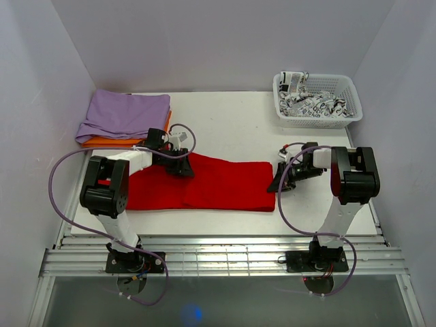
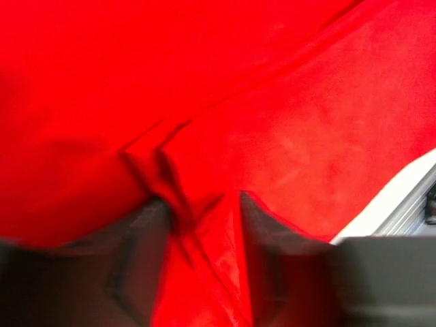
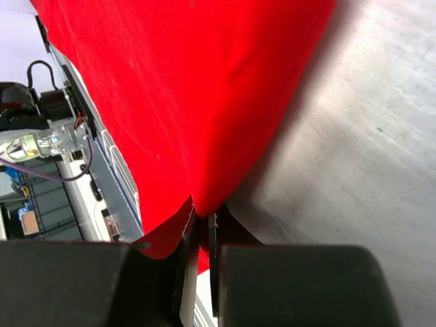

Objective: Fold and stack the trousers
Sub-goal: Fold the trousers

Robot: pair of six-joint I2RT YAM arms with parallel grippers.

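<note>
Currently you have one pair of trousers [image 1: 225, 184], bright red, lying flat along the near middle of the counter [image 1: 231, 122]. Two grippers, both on it. Your left gripper [image 1: 181, 169] is half open over a bunched fold at the far edge, left of centre. Your right gripper [image 3: 202, 221] pinches the right-hand end, jaws nearly together on the cloth.

Far left: two folded cloths, lilac cloth [image 1: 126, 112] atop orange cloth [image 1: 109, 142]. Far right: one white basket [image 1: 349, 88] holding one patterned cloth [image 1: 313, 103], black and white.
</note>
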